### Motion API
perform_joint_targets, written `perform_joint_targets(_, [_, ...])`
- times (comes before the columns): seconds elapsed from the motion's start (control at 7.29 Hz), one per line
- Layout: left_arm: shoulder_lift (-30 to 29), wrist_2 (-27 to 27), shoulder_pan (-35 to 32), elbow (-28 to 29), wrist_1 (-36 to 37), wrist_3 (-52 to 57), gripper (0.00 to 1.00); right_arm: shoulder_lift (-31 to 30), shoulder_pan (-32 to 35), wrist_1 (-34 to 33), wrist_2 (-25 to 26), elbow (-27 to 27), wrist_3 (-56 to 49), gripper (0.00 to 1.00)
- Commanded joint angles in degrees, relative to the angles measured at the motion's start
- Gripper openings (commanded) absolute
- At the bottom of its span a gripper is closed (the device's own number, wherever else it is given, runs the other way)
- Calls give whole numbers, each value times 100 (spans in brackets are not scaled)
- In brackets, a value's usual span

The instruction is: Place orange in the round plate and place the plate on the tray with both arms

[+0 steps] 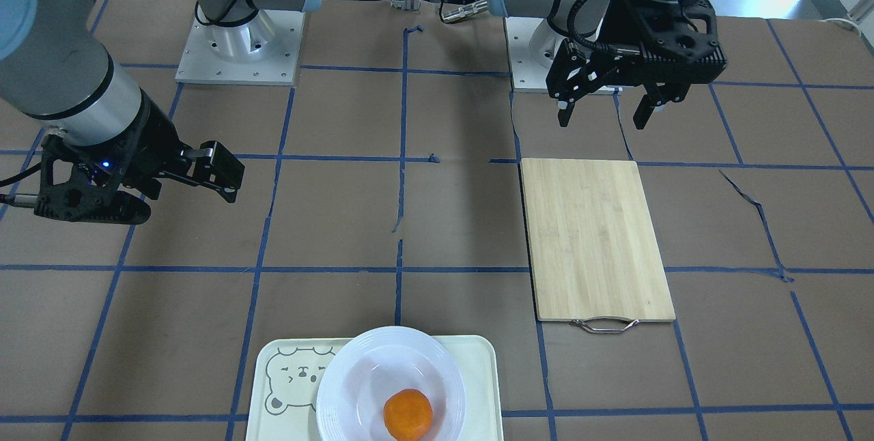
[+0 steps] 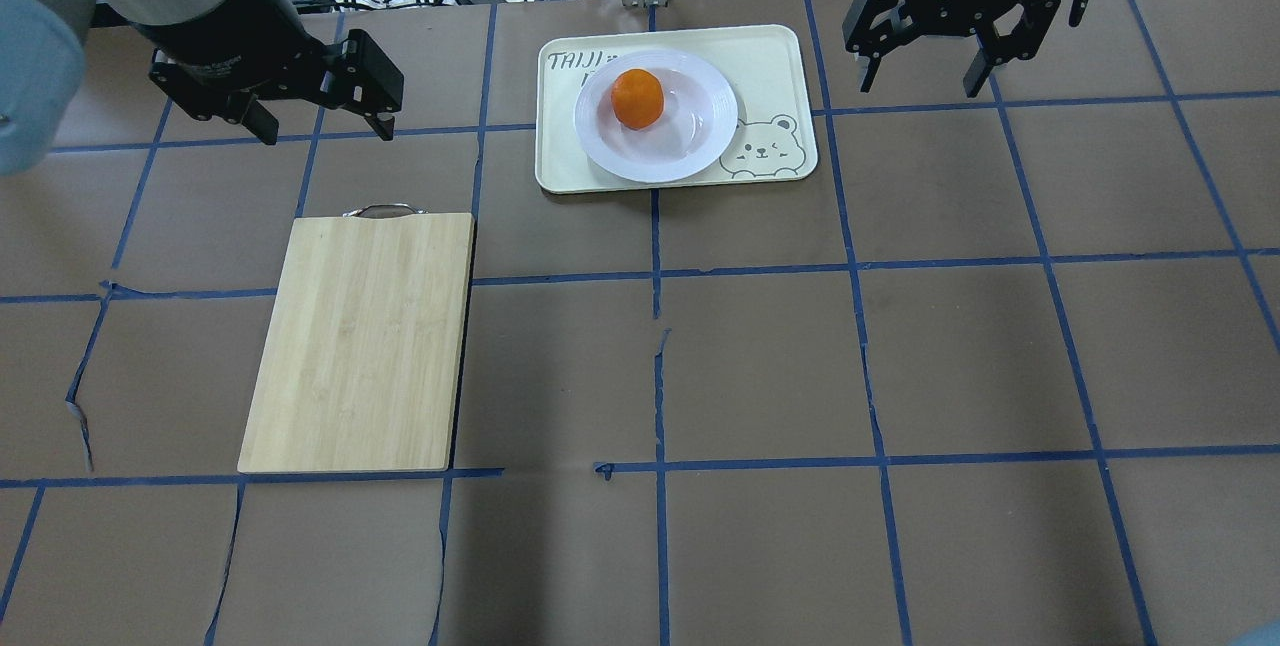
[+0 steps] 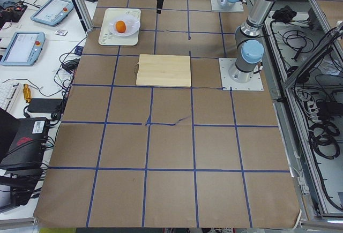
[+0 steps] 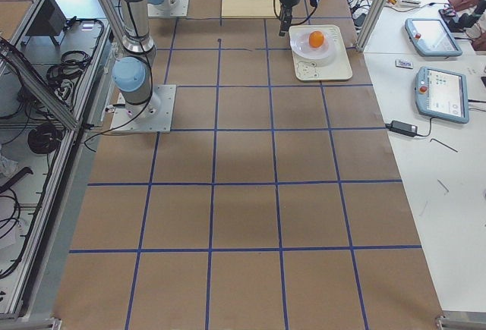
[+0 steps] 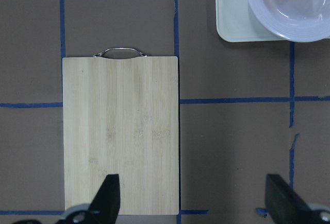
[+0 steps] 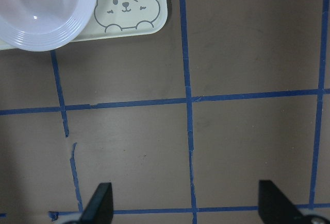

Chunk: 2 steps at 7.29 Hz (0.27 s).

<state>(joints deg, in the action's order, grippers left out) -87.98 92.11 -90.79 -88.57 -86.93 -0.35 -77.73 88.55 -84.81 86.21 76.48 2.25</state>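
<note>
The orange point(image 1: 407, 414) point(image 2: 637, 98) lies in the round plate point(image 1: 355, 373) point(image 2: 690, 136), and the plate rests on the cream tray point(image 1: 471, 373) point(image 2: 770, 66) at the table's far edge. My left gripper point(image 2: 328, 131) point(image 1: 602, 120) hangs open and empty over the robot-side end of a bamboo board; its wrist view shows the plate point(image 5: 304, 23) at the top right. My right gripper point(image 2: 918, 86) point(image 1: 184, 192) hovers open and empty to the tray's side. Its wrist view catches the plate point(image 6: 51, 23) and the tray's bear corner point(image 6: 154, 7) at the upper left.
A bamboo cutting board point(image 2: 360, 341) point(image 1: 597, 236) with a metal handle lies flat on my left side. Brown paper with blue tape lines covers the table. Both arm bases point(image 1: 239, 52) stand at the robot side. Tablets and cables lie beyond the far edge.
</note>
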Motion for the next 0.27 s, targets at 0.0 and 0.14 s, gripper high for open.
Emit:
perform_joint_targets(0.0, [0, 0, 0, -2, 0, 0, 100, -93, 5, -9, -68, 34, 3, 100])
perform_joint_targets(0.14, [0, 0, 0, -2, 0, 0, 100, -58, -21, 9, -78, 43, -23, 100])
